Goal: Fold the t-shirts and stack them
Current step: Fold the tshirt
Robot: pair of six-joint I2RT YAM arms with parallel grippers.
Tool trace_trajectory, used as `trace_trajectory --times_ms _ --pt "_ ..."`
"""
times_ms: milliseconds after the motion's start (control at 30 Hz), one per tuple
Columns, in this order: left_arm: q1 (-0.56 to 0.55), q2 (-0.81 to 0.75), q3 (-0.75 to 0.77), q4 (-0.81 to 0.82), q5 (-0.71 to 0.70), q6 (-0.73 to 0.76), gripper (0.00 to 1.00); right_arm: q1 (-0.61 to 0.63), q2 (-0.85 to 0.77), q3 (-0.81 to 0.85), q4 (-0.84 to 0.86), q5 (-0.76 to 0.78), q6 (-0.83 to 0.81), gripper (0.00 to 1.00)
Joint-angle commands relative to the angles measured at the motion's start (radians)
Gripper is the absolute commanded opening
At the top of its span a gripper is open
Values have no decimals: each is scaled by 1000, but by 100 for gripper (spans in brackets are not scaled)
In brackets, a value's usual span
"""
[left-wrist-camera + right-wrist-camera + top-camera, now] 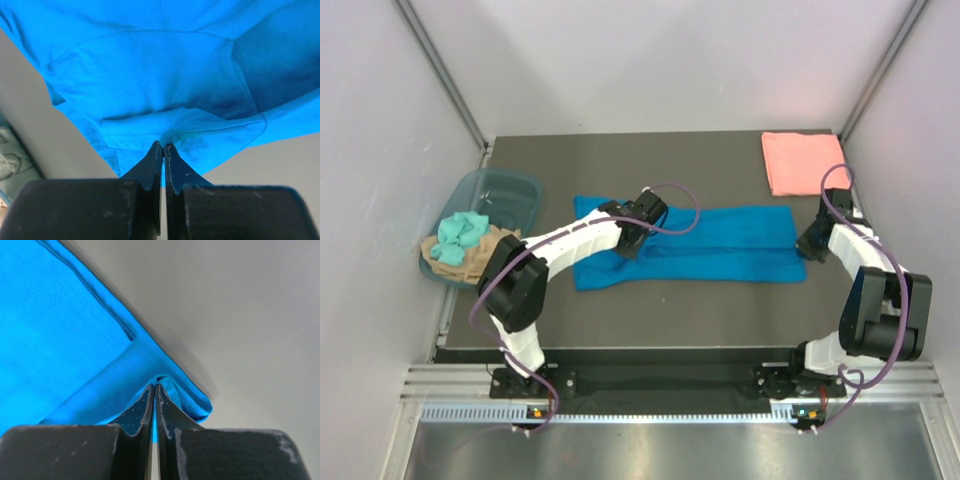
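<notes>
- Blue t-shirt (720, 245) lies spread across the middle of the table (670, 310).
- We see the left gripper (163, 146) pinched tight on a fold of it.
- We see the right gripper (154, 386) clamped on its corner.
- Pink t-shirt (803, 163) sits folded in the far right corner.

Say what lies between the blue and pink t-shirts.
Only a narrow strip of bare table separates the blue t-shirt from the pink t-shirt, seen in the top view.

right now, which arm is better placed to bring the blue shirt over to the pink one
Right, probably. The right claw pinches the blue shirt at the end nearest the folded pink shirt; the left claw grips farther away.
</notes>
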Motion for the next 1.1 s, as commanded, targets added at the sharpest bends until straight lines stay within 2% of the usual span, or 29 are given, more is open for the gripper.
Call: trace_trajectory --times_ms 0,333,1067 --pt "2 27 45 -39 -34 -13 0 3 6 12 20 26 -16 0" --pt "17 96 96 -81 -90 -8 0 3 52 30 37 21 -17 0" --pt "31 153 136 -136 -80 3 0 6 101 102 28 5 -5 0"
